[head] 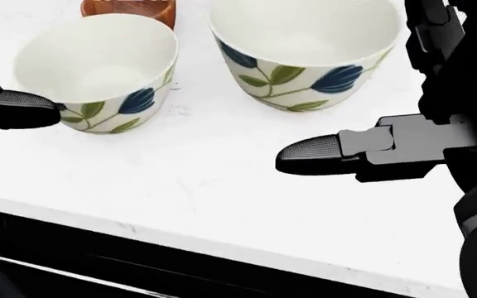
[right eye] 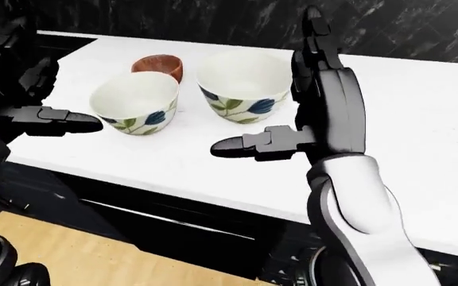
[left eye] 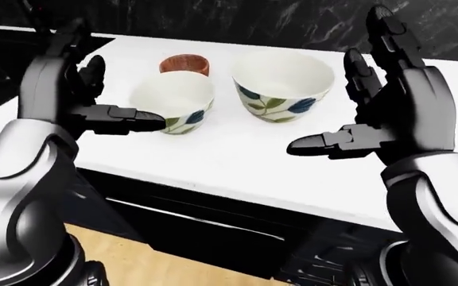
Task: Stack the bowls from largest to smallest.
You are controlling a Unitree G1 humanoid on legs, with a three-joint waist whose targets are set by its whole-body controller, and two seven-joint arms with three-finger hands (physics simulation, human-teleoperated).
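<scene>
Three bowls stand unstacked on the white worktop, close together near its far edge. The largest bowl, white with blue flowers and green leaves, sits to the right in the left-eye view. Just beside it on the left is the medium bowl with the same flower pattern, upright and empty. Behind the medium bowl, toward the top of the view, stands the small brown bowl, very near or touching the medium one; I cannot tell which.

The left hand hangs at the left of the medium bowl with its fingers spread apart and holding nothing; one black finger points toward the bowl's side, its tip overlapping the bowl's wall in the left-eye view, though contact cannot be judged. The right hand is raised to the right of the largest bowl, also released, with two fingers upright and its thumb reaching left over bare worktop, below the largest bowl in the head view.

A dark marbled wall runs behind the worktop, black cabinets beneath it, and a wooden floor shows at the bottom.
</scene>
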